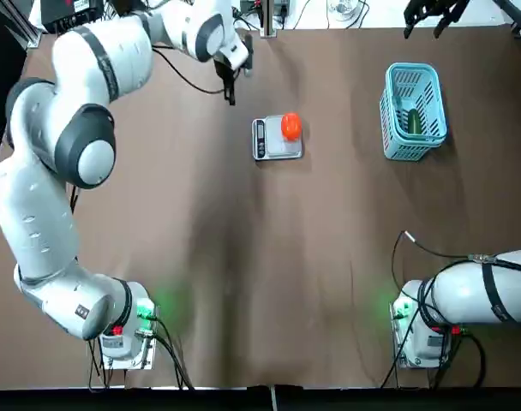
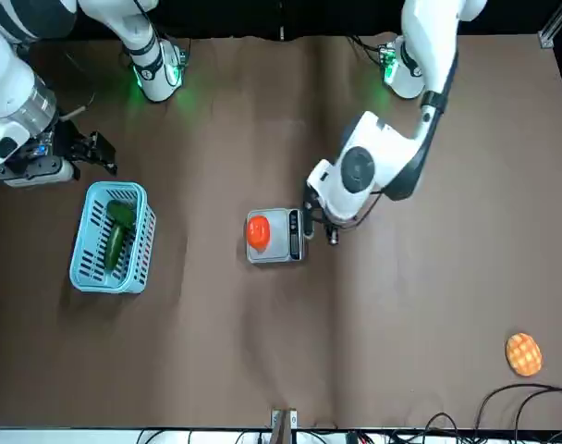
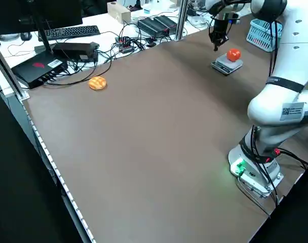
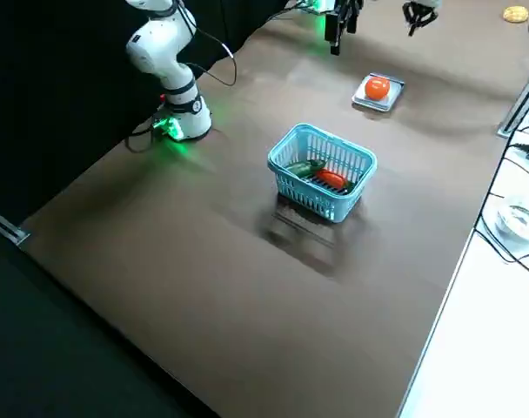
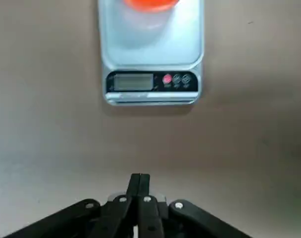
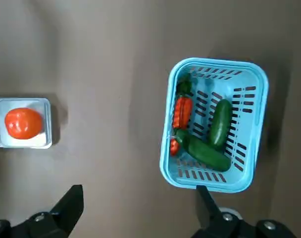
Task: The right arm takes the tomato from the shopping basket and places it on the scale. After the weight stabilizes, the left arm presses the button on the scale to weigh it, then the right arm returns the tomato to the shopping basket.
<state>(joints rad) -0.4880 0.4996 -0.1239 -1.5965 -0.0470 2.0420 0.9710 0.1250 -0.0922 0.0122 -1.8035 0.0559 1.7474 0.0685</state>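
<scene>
Tomato (image 1: 290, 127) sits on the scale (image 1: 278, 145), far half of the platform, mid tabletop (image 1: 243, 257). My left end effector (image 1: 231, 92) hangs just off the scale's control-strip side, fingers pressed together, not touching. My right end effector (image 2: 94, 150) is above and beyond the basket (image 1: 412, 111), fingers spread, empty. Basket holds cucumbers (image 6: 212, 134) and a red pepper (image 6: 182, 112).

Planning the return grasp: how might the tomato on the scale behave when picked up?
The tomato looks round and glossy, so it may roll or slip. It sits near the edge of the scale platform, so a nudge could knock it off.
</scene>
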